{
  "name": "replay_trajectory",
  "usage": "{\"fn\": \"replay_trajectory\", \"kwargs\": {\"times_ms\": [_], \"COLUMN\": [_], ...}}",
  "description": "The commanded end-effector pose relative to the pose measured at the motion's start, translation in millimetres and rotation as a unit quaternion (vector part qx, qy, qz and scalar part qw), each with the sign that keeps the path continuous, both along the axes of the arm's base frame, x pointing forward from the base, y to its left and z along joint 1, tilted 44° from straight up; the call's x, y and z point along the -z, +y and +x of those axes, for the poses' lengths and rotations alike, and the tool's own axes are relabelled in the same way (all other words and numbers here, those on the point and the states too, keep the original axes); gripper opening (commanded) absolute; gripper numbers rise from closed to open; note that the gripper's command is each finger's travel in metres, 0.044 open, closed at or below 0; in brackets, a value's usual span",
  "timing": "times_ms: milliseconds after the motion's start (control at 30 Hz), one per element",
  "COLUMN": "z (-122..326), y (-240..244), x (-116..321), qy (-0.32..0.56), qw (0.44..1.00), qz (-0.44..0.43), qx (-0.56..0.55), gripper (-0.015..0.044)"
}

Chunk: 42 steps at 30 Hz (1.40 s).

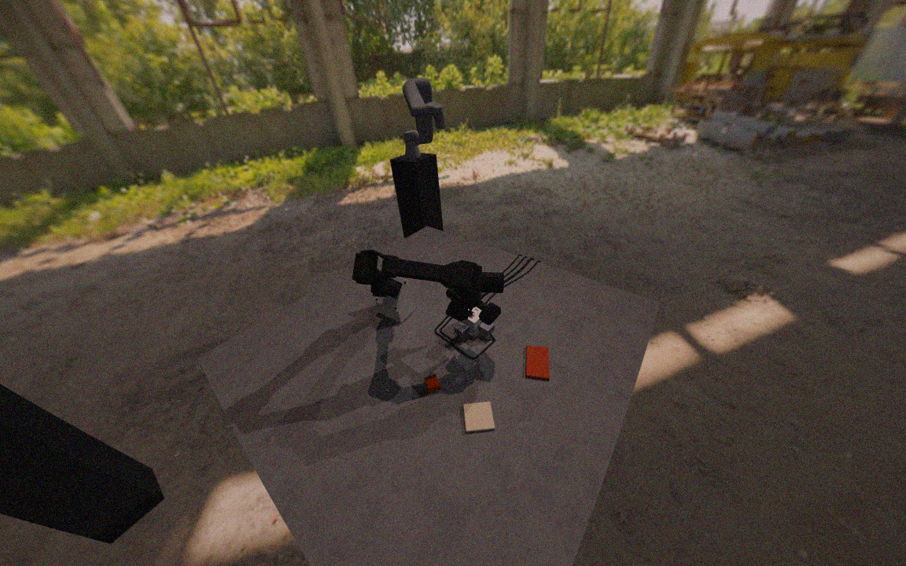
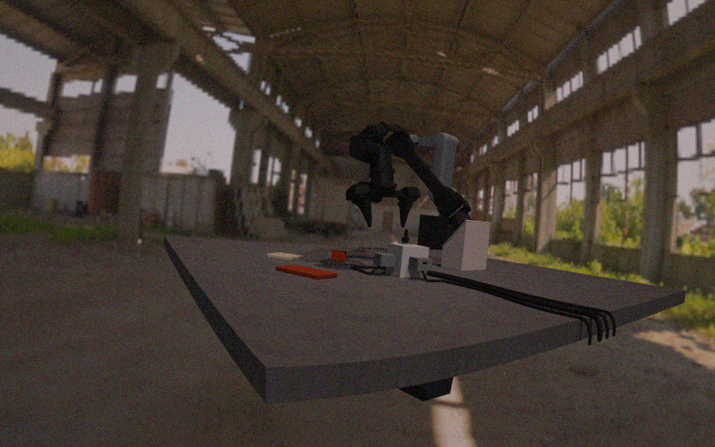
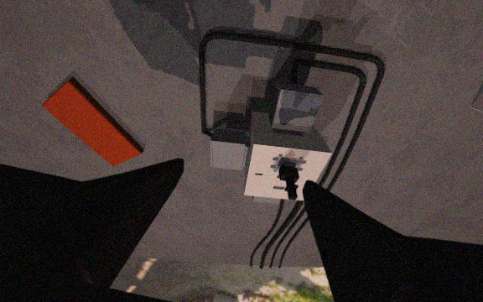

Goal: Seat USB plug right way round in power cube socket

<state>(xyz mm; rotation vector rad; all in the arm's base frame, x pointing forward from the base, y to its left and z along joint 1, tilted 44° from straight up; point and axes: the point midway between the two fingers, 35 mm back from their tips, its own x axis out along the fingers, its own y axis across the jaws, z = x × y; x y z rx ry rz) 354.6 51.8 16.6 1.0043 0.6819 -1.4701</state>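
Note:
The white power cube stands on the table. The black USB plug stands upright from its top; its depth in the socket and which way round it sits cannot be made out. My gripper is open and empty, pointing down above the cube. Its fingertips are higher than the plug. In the wrist view the plug lies between the fingers' lines, much nearer the right fingertip. In the top view the arm covers most of the cube and the plug.
Grey plugs sit on the cube's sides, with black cables looping around it and over the table edge. A red slab, a beige tile and a small orange block lie nearby.

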Motion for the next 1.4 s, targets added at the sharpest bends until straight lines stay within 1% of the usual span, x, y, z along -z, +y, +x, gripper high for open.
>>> {"fn": "replay_trajectory", "kwargs": {"times_ms": [0,500,1367], "z": [-40,-41,-40], "y": [41,43,26], "x": [14,15,33], "qy": [-0.019,-0.023,-0.023], "qw": [0.992,0.991,0.991], "qz": [-0.122,-0.130,-0.130], "qx": [0.024,0.024,0.024], "gripper": [0.0440,0.0440,0.0440]}}
